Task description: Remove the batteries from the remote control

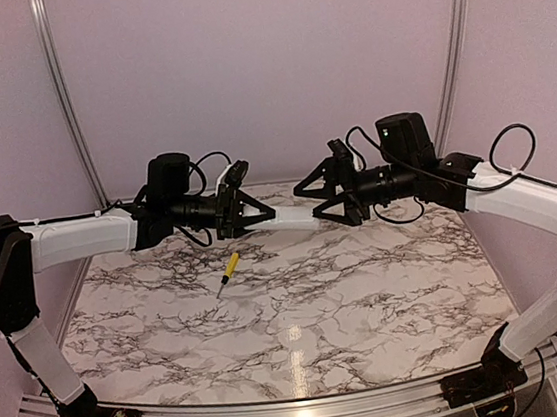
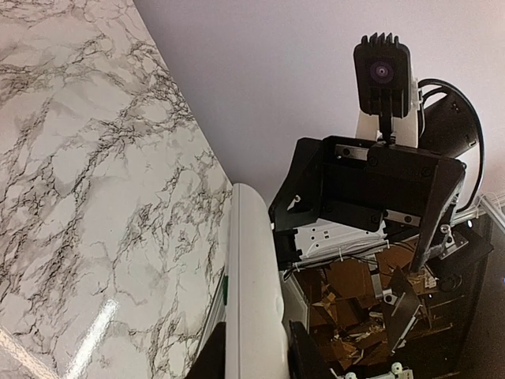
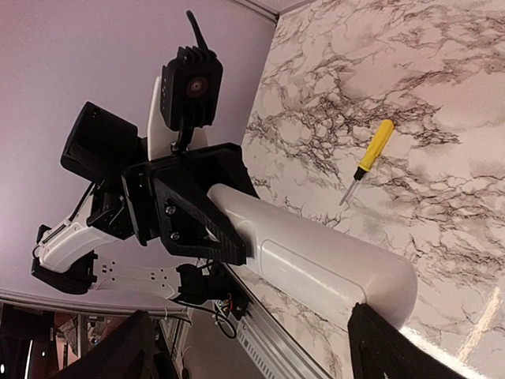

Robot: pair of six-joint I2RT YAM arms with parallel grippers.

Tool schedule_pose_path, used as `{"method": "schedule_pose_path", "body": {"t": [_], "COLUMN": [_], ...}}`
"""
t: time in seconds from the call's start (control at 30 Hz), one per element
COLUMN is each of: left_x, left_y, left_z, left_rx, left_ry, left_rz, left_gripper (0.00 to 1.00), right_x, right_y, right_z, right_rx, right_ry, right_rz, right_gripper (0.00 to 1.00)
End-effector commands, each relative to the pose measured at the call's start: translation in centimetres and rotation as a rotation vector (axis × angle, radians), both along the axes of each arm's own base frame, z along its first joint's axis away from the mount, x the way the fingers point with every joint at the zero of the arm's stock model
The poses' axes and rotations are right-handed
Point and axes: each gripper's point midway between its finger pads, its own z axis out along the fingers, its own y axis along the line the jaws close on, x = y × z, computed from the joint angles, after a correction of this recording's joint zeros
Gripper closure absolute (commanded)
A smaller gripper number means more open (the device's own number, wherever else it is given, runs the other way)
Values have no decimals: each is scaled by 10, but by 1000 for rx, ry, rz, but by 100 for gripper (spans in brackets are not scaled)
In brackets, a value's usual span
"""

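Above the marble table (image 1: 369, 299), the white remote control (image 1: 285, 218) hangs level between both arms. The left gripper (image 1: 257, 215) clamps one end, probably to steady it. The right gripper (image 1: 311, 204) is spread wide at the other end. No batteries show.

Soft, even overhead light is noted; shadows are faint. A glare streak is seen on the marble table (image 1: 293, 340). The remote control (image 2: 254, 284) is slightly washed out up close.
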Motion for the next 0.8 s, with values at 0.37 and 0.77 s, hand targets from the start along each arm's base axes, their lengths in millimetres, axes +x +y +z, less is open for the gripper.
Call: {"method": "schedule_pose_path", "body": {"t": [0.37,0.77], "left_x": [-50,-38], "left_y": [-4,-7], "left_z": [51,24], "left_rx": [-135,-55], "left_ry": [-238,-206], "left_rz": [-197,-135], "left_gripper": [100,100], "right_x": [-44,-45], "right_y": [27,29], "right_z": [38,62], "right_rx": [225,309], "right_ry": [-51,-99], "right_rz": [278,289], "right_gripper": [16,15]}}
